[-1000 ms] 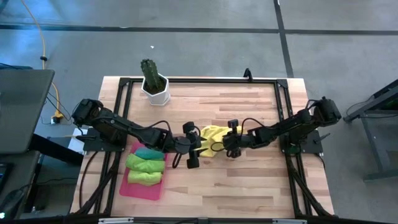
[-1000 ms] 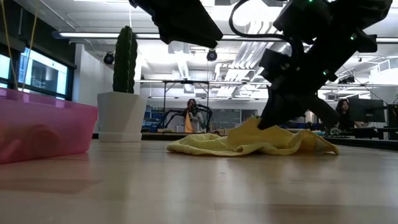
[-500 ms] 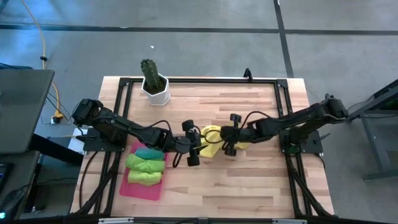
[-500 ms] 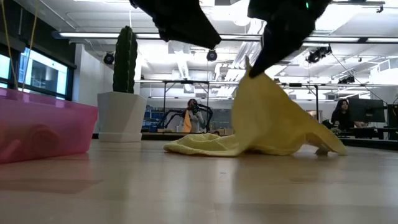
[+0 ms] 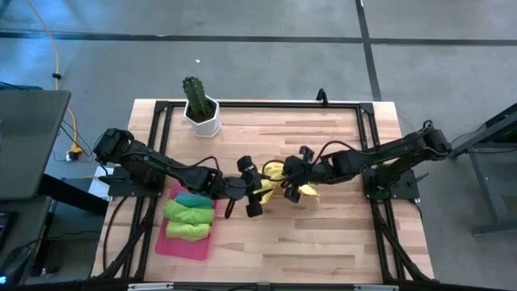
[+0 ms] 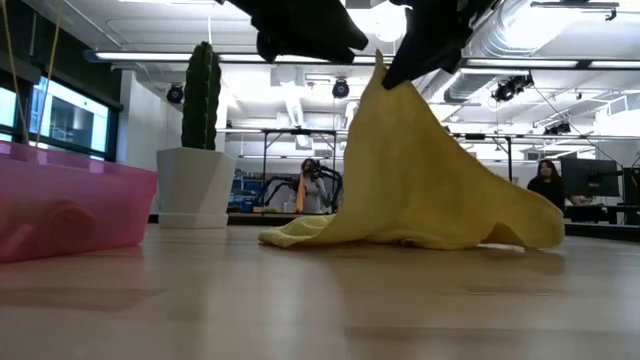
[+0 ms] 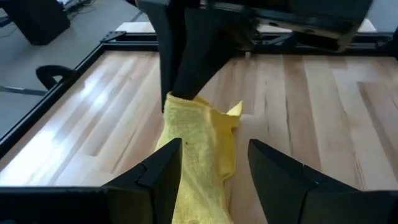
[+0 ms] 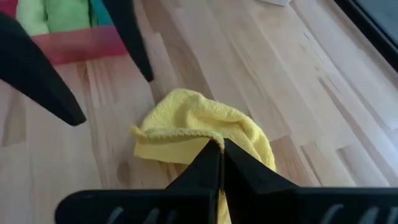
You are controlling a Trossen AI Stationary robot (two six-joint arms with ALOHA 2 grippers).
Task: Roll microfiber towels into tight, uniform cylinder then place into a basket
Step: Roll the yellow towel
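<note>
A yellow microfiber towel [image 6: 420, 190] stands pulled up into a tall peak on the wooden table, its lower edges on the boards. My right gripper [image 6: 392, 68] is shut on its top, above the table's middle [image 5: 286, 183]. My left gripper [image 7: 214, 177] is open just left of it [image 5: 255, 192]; the hanging yellow towel [image 7: 202, 149] is just beyond its fingertips, and whether they touch it I cannot tell. The pink basket [image 5: 164, 245] at the near left holds a teal towel [image 5: 192, 199] and two green rolled towels [image 5: 188, 221]. My right gripper pinches a raised point of the yellow towel [image 6: 380, 72] between its two shut fingers. The fingers slant down from the table's right side. The towel hangs below them like a tent, drawn up fairly taut, with its lower edge [image 6: 400, 240] on the table.
A white pot with a cactus [image 5: 200, 113] stands at the far left of the table. A black frame [image 5: 367, 121] runs round the table's edges. Bare wood lies near and far of the towel. People sit in the room beyond.
My right gripper has risen and rolled at the wrist, shifting a little toward the table's left. It has drawn the yellow towel's held part up from a low heap into a tall peak, while the towel's lower edge stayed on the table.
</note>
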